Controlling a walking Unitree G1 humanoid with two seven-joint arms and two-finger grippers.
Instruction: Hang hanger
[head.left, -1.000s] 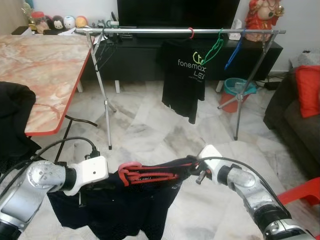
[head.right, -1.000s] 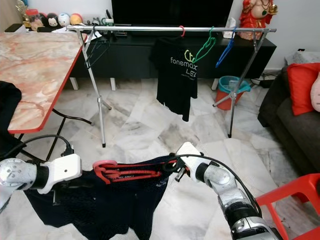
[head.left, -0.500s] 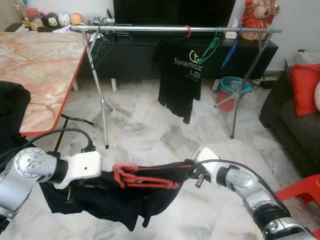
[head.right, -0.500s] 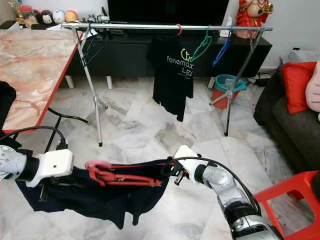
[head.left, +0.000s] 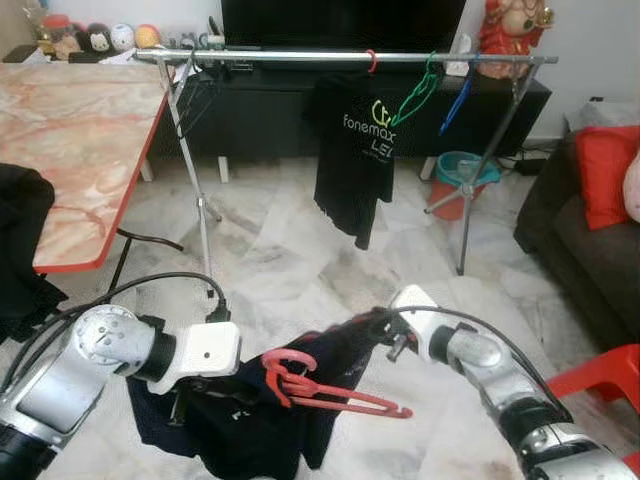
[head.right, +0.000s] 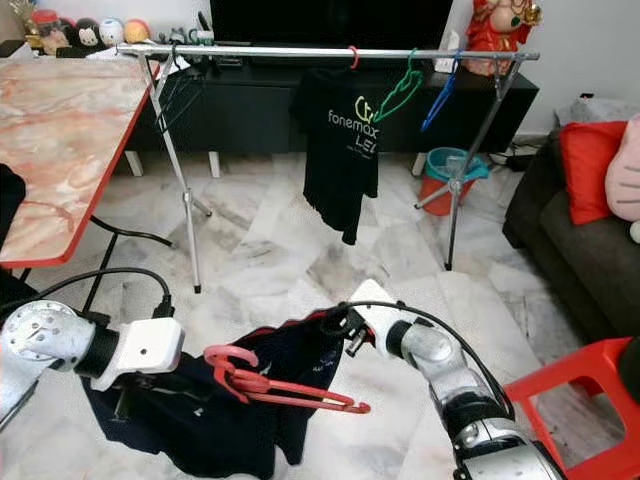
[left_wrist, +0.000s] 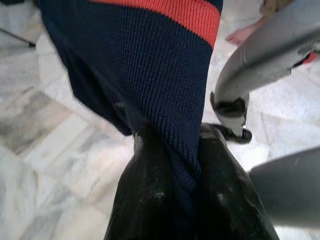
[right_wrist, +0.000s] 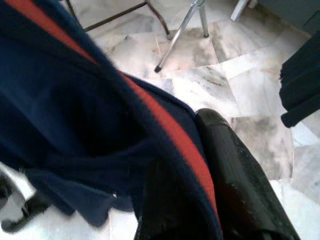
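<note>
Lower centre of the head views: a navy garment (head.left: 250, 420) with a red stripe is hanging slack between both arms, and a red hanger (head.left: 325, 385) is sitting partly out of it, hook at the left, one arm jutting toward the lower right over the marble floor (head.left: 290, 260).

The left gripper (left_wrist: 172, 200) is sitting at the lower left of the left eye frame, under its white wrist housing. The head views are not showing its fingers; the left wrist view is showing both black fingers pinched tight on a fold of the navy knit, red band above.

The right gripper (right_wrist: 210, 200) is sitting lower centre-right in the head views, at the garment's upper edge. Its wrist view is showing the red-striped hem running down between its two fingers, gripped narrow.

Upper part of the head frames: a metal clothes rail (head.left: 340, 57) is spanning the width, carrying a black printed T-shirt (head.left: 355, 150), a green hanger (head.left: 418, 92) and a blue hanger (head.left: 455, 100). A marble-top table (head.left: 70, 140) is occupying the upper left, a dark sofa with a red cushion (head.left: 605, 165) the right edge.
</note>
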